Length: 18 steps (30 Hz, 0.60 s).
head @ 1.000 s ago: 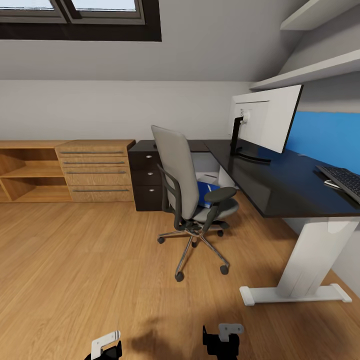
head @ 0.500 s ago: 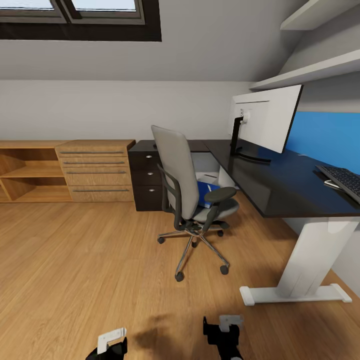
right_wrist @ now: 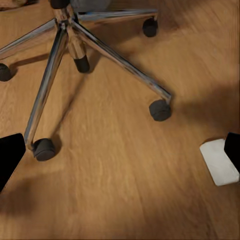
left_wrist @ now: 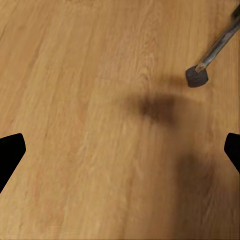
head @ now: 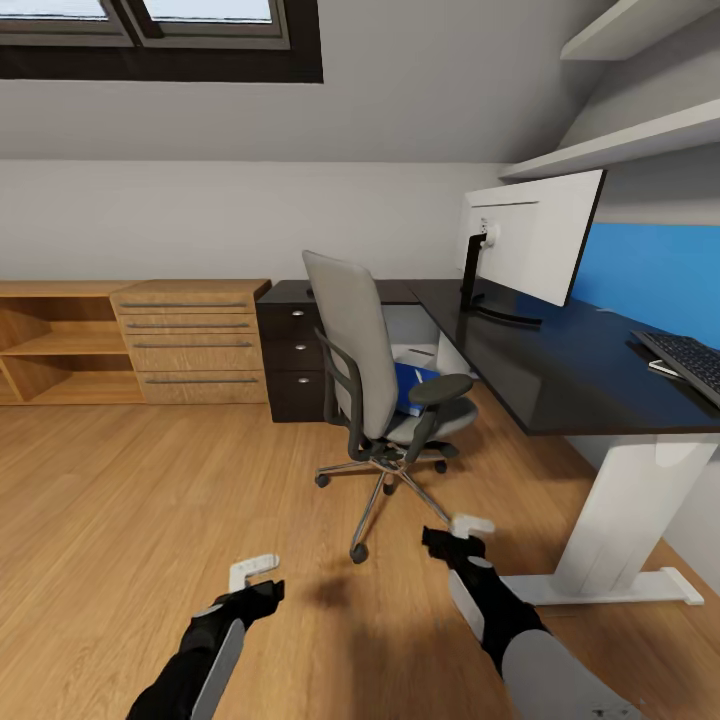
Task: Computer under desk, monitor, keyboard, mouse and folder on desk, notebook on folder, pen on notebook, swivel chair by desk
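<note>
Reaching ahead of your right end effector (head: 455,530), the folder (head: 410,385) lies on the swivel chair (head: 380,390) seat: thin, stiff, likely slick; take an exposed edge. Both it and the left end effector (head: 255,570) hang spread open, empty. Armrest and chair back hide most of the folder. Keyboard (head: 685,360) on the desk (head: 540,360) is cut off.

No text, label, brand, number or sign can be read anywhere. The keyboard (head: 688,362) on the desk (head: 560,370), right of the monitor (head: 535,240), has keys too small to make out, and the monitor's white back carries no legible marking.
</note>
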Motion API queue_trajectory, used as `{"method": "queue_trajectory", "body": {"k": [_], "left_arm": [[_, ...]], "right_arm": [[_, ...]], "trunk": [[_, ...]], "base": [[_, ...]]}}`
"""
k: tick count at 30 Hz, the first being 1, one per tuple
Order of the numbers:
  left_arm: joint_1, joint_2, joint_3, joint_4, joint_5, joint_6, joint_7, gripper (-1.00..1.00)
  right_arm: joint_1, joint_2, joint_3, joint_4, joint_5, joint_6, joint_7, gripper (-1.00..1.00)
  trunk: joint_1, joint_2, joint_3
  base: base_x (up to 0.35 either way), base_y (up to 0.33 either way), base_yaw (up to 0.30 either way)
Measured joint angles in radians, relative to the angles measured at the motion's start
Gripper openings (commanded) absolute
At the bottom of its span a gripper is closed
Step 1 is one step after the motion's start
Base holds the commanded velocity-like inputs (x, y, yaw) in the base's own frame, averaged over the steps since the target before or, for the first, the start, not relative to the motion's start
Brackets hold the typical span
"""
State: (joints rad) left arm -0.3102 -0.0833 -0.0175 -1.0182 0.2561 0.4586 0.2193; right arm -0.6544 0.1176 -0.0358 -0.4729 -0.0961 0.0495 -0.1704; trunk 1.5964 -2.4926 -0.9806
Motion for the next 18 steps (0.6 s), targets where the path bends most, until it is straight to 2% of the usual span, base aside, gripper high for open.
{"method": "queue_trajectory", "body": {"k": [2,3,6,8,9,10,15,18], "left_arm": [[-0.005,0.000,0.001,-0.062,0.006,0.008,-0.003,1.00],[-0.006,-0.001,0.000,-0.102,0.007,0.010,-0.003,1.00],[0.011,-0.001,0.001,-0.207,0.008,0.014,-0.004,1.00],[0.021,-0.001,0.001,-0.225,0.008,0.015,-0.003,1.00],[0.027,0.000,0.001,-0.237,0.008,0.014,-0.003,1.00],[0.029,-0.001,0.001,-0.239,0.008,0.014,-0.003,1.00],[0.047,-0.002,0.000,-0.251,0.008,0.012,-0.003,1.00],[0.059,-0.001,0.000,-0.289,0.008,0.012,-0.003,1.00]], "right_arm": [[-0.066,-0.025,-0.008,0.040,-0.012,0.009,0.001,1.00],[-0.080,-0.034,-0.009,0.049,-0.013,0.010,0.002,1.00],[-0.098,-0.061,-0.010,0.058,-0.012,0.012,0.002,1.00],[-0.101,-0.077,-0.013,0.058,-0.013,0.020,-0.001,1.00],[-0.102,-0.101,-0.016,0.057,-0.015,0.057,-0.001,1.00],[-0.103,-0.109,-0.016,0.056,-0.016,0.075,-0.001,1.00],[-0.103,-0.117,-0.014,0.055,-0.010,0.100,-0.003,1.00],[-0.103,-0.118,-0.013,0.055,-0.011,0.097,0.001,1.00]], "trunk": [[0.000,0.000,0.000],[0.000,0.000,0.000],[0.000,0.000,0.000],[0.000,0.000,0.000],[0.000,0.000,0.000],[0.000,0.000,0.000],[0.000,0.000,0.000],[0.000,0.000,0.000]], "base": [[0.000,0.000,0.000],[0.000,0.000,0.000],[0.000,0.000,0.000],[0.000,0.000,0.000],[0.000,0.000,0.000],[0.000,0.000,0.000],[0.000,0.000,0.000],[0.000,0.000,0.000]]}}
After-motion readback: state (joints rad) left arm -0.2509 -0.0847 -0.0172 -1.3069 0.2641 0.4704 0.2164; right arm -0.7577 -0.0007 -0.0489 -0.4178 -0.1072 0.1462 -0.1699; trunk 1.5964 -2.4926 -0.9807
